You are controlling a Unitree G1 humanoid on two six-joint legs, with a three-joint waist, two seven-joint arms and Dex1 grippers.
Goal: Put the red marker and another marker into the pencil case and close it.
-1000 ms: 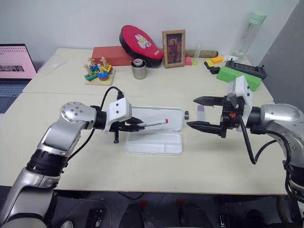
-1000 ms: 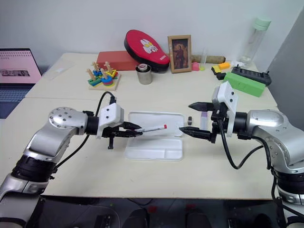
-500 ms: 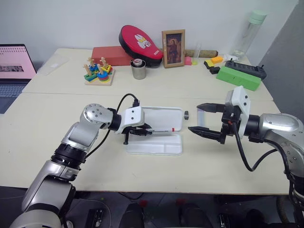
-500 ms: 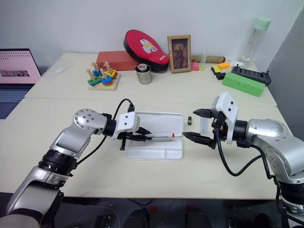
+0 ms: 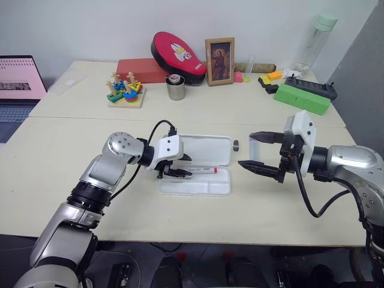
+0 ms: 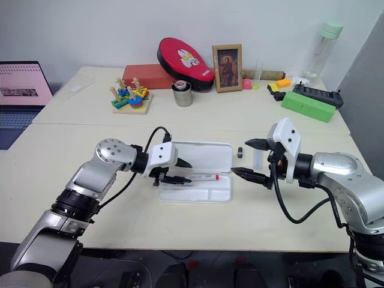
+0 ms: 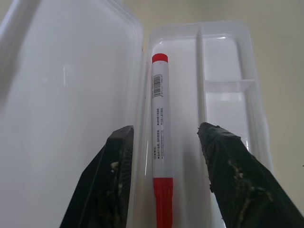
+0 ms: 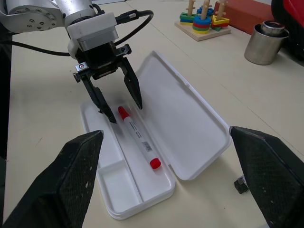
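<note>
Your left gripper [image 8: 116, 97] stands parted over the red marker [image 7: 159, 142], which lies free in the case [image 8: 190, 128] tray between its fingers. Your right gripper [image 5: 259, 154] hangs wide apart and empty near the lavender marker [image 6: 257, 157], likely ready for it.

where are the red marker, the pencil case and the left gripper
red marker [image 7: 160, 121], left wrist view, white barrel
pencil case [image 8: 183, 121], right wrist view, inside of open lid
left gripper [image 8: 126, 105], right wrist view, midway between its fingertips

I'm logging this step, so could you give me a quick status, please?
Left gripper open over red marker, which lies in the case. Right gripper open, empty. Nothing in the way.
</note>
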